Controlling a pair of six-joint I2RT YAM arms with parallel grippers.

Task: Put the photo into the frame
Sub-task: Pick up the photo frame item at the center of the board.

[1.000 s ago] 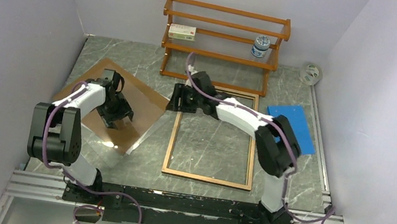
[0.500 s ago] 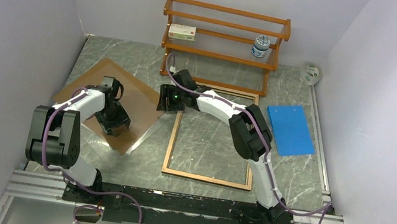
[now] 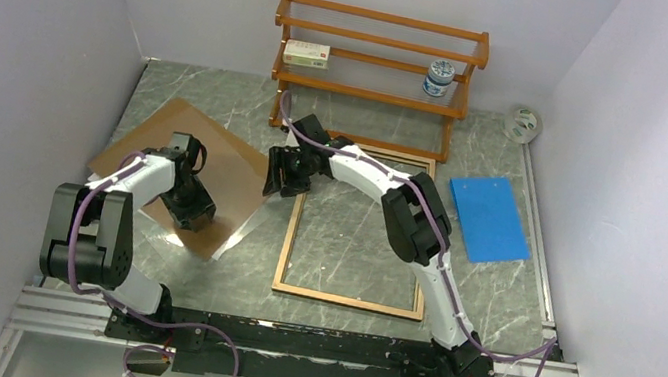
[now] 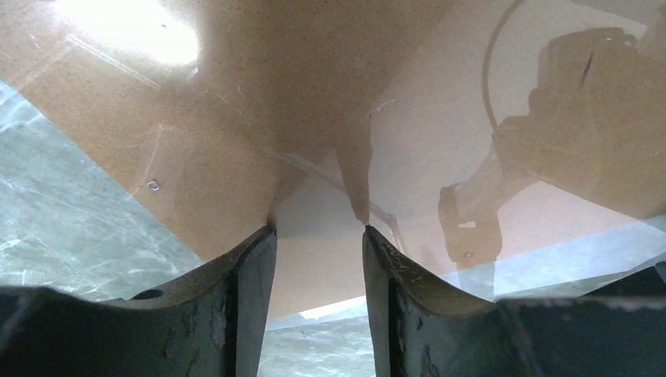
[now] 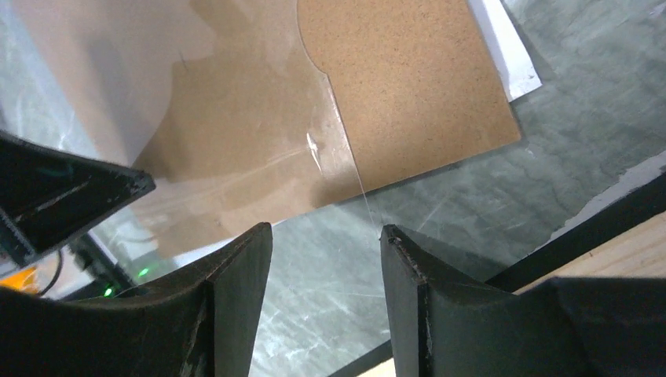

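Note:
The frame (image 3: 348,297) lies flat on the table, its light wood-brown back up; its edge also shows in the right wrist view (image 5: 620,255). Of the photo only a white corner (image 5: 509,56) shows, sticking out from under the brown backing board (image 5: 400,86). A clear pane (image 3: 249,221) lies over the board (image 3: 167,132). My left gripper (image 3: 188,211) is open, its fingertips (image 4: 267,236) down on the pane over the board. My right gripper (image 3: 284,173) is open and empty, hovering over the pane's edge (image 5: 345,149) beside the frame's far left corner.
A wooden shelf rack (image 3: 377,64) stands at the back with a small box (image 3: 306,53) and a jar (image 3: 439,78). A blue sheet (image 3: 487,218) lies right of the frame. A tape roll (image 3: 522,124) sits at the back right.
My right gripper has come down beside the frame's far left corner and over the edge of the board and pane. My left gripper has shifted slightly nearer on the board.

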